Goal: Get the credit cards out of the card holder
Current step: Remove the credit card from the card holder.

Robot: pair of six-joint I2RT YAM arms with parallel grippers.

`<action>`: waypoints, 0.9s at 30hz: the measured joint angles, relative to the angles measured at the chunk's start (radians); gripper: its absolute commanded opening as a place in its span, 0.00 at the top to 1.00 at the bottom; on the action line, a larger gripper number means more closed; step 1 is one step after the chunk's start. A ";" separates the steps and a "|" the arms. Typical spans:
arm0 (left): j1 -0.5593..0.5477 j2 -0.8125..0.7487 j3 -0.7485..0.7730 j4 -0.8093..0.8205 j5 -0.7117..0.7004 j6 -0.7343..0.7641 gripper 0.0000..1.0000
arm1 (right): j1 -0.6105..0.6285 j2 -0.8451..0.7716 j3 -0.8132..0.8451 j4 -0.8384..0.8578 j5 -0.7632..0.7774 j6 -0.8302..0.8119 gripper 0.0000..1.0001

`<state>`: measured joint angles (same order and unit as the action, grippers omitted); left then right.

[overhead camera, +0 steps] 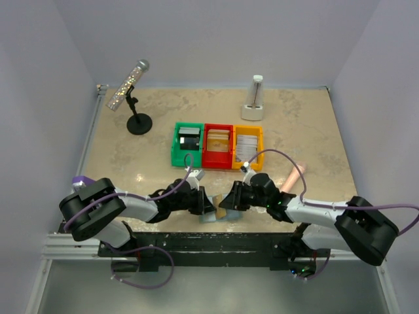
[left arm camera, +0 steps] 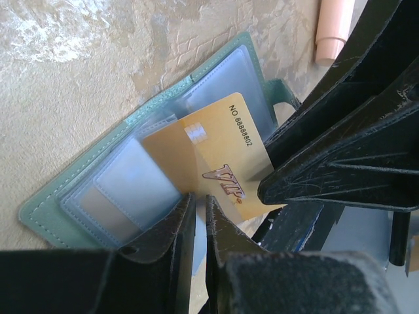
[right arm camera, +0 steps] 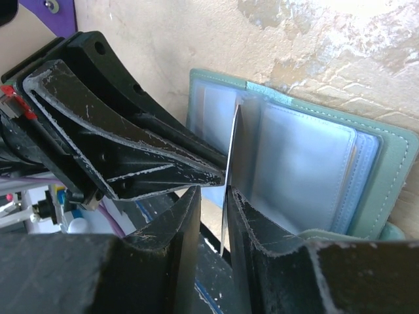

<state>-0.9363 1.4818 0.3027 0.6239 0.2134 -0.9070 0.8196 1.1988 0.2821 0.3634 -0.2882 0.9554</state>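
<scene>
The card holder (left arm camera: 78, 190) lies open on the table near the front edge, pale teal with clear pockets (right arm camera: 308, 163). A gold credit card (left arm camera: 209, 144) marked VIP sticks out of a pocket toward both grippers. My left gripper (left arm camera: 200, 199) is shut against the card's face. My right gripper (right arm camera: 213, 193) stands open around the same card (right arm camera: 232, 144), seen edge-on; the card rests against one finger with a gap to the other. From above, both grippers (overhead camera: 211, 208) (overhead camera: 226, 204) meet over the card holder (overhead camera: 208, 220).
Green (overhead camera: 188, 145), red (overhead camera: 218, 146) and yellow (overhead camera: 247, 148) bins holding cards stand mid-table. A microphone on a stand (overhead camera: 134, 98) is back left, a white upright object (overhead camera: 254, 104) back right. A pink tube (overhead camera: 291, 176) lies to the right of the right gripper.
</scene>
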 measured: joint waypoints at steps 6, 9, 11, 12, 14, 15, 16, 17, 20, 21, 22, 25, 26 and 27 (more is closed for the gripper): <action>0.000 0.000 -0.004 0.006 0.000 0.000 0.84 | 0.000 0.047 0.036 -0.012 -0.022 -0.007 0.72; 0.000 0.000 -0.005 0.007 0.000 0.000 0.84 | 0.000 0.072 0.055 -0.022 -0.030 -0.014 0.72; 0.000 0.000 -0.005 0.008 0.000 0.000 0.84 | 0.000 0.084 0.064 -0.031 -0.039 -0.016 0.74; 0.000 0.000 -0.006 0.009 0.000 -0.001 0.84 | 0.000 0.089 0.068 -0.034 -0.041 -0.018 0.75; 0.000 0.000 -0.006 0.009 0.001 -0.001 0.84 | 0.000 0.095 0.071 -0.042 -0.044 -0.021 0.78; 0.000 0.000 -0.006 0.009 0.001 -0.001 0.84 | 0.000 0.097 0.073 -0.045 -0.044 -0.022 0.80; 0.000 0.000 -0.006 0.009 0.002 -0.001 0.84 | 0.000 0.097 0.074 -0.050 -0.044 -0.024 0.82; 0.000 0.000 -0.006 0.009 0.003 -0.001 0.84 | 0.000 0.097 0.075 -0.057 -0.044 -0.026 0.85; 0.000 0.000 -0.006 0.009 0.005 -0.001 0.84 | 0.000 0.097 0.080 -0.074 -0.043 -0.034 0.92; 0.000 0.000 -0.006 0.009 0.007 -0.001 0.84 | 0.000 0.097 0.082 -0.083 -0.043 -0.037 0.93; 0.000 0.000 -0.006 0.009 0.007 -0.001 0.84 | -0.001 0.096 0.083 -0.090 -0.042 -0.040 0.93; 0.000 -0.001 -0.006 0.006 0.010 -0.001 0.84 | -0.001 0.090 0.084 -0.111 -0.038 -0.042 0.96; 0.000 -0.003 -0.006 0.005 0.010 -0.001 0.84 | -0.001 0.086 0.084 -0.118 -0.037 -0.043 0.97; 0.000 -0.006 -0.006 0.003 0.010 -0.001 0.84 | -0.001 0.080 0.084 -0.127 -0.037 -0.044 0.97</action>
<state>-0.9363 1.4761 0.2962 0.6270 0.2234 -0.9077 0.8188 1.2789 0.3656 0.2363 -0.3248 0.9115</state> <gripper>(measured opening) 0.162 0.046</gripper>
